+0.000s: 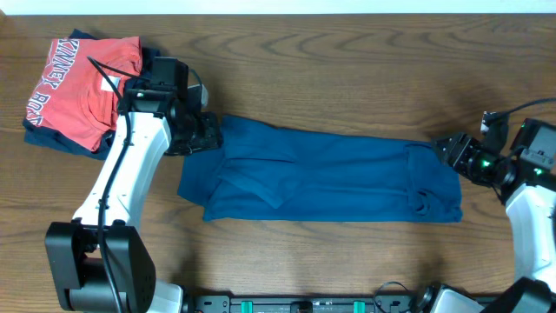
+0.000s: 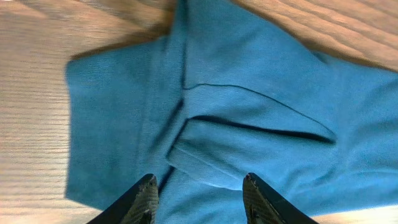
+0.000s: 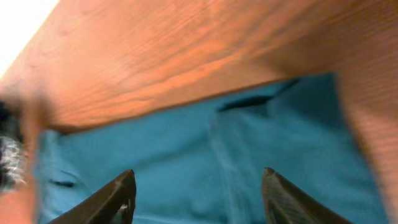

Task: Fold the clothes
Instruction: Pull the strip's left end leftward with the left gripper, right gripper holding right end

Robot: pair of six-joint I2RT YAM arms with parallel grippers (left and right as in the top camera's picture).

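Observation:
The clothes (image 1: pixel 330 174), one large plain deep-blue garment, lie folded into a long band across the middle of the table. My left gripper (image 1: pixel 205 136) is at the band's left end. In the left wrist view it (image 2: pixel 199 186) is open, its fingertips (image 2: pixel 148 186) apart well above rumpled folds of the blue fabric (image 2: pixel 249 112). My right gripper (image 1: pixel 448 149) is at the band's right end. In the right wrist view it (image 3: pixel 198 180) is open wide above the blue cloth (image 3: pixel 186 149), nothing pinched. That view is blurred.
A red T-shirt with white lettering (image 1: pixel 82 87) lies on a dark navy piece (image 1: pixel 54 139) at the back left corner, close behind the left arm (image 1: pixel 126 174). Bare wooden table (image 1: pixel 347 78) surrounds the garment. The right arm's base (image 1: pixel 532 217) stands at the front edge.

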